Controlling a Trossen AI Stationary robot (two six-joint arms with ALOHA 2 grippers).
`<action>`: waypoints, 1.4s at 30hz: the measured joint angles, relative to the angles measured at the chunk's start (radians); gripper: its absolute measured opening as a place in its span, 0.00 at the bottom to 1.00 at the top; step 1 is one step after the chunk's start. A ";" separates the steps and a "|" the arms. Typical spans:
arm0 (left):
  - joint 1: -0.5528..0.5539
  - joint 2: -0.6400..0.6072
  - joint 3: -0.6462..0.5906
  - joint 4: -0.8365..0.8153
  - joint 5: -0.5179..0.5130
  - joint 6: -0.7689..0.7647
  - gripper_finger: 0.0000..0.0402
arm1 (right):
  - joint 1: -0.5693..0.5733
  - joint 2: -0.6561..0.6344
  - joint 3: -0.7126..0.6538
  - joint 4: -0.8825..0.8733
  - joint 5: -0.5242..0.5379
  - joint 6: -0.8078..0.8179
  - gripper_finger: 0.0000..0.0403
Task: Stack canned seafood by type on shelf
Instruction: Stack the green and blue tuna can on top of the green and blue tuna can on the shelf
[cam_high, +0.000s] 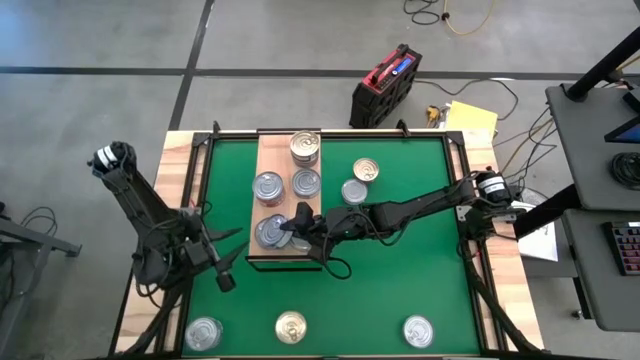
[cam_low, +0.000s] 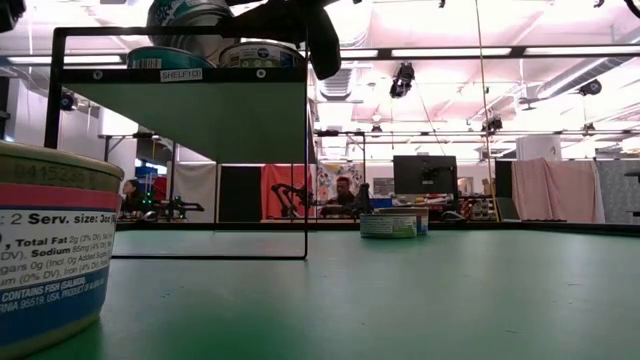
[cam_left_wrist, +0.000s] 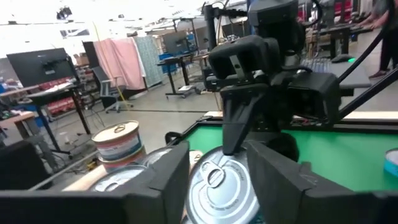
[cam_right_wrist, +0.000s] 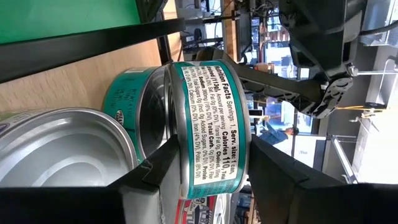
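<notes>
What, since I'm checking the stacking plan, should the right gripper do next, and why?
Probably lift straight up a little. The right gripper has its fingers against a teal-labelled can on the shelf, with other cans crowding it, so sliding sideways could knock them.

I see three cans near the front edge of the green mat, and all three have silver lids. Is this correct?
Not quite. Three cans do sit along the front edge of the green mat, but only the left can and the right can have silver lids. The middle can has a gold-toned lid, as the high view shows.
</notes>
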 joint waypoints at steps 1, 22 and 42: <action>-0.004 0.002 0.000 0.001 0.000 -0.014 0.32 | 0.000 0.000 0.000 0.000 0.000 0.000 0.37; -0.042 0.008 -0.157 -0.016 -0.023 -0.463 0.00 | 0.000 0.000 0.000 0.000 -0.001 0.000 0.36; 0.065 -0.346 -0.092 -0.593 0.639 -0.470 0.00 | 0.000 0.000 0.000 0.000 -0.002 0.006 0.37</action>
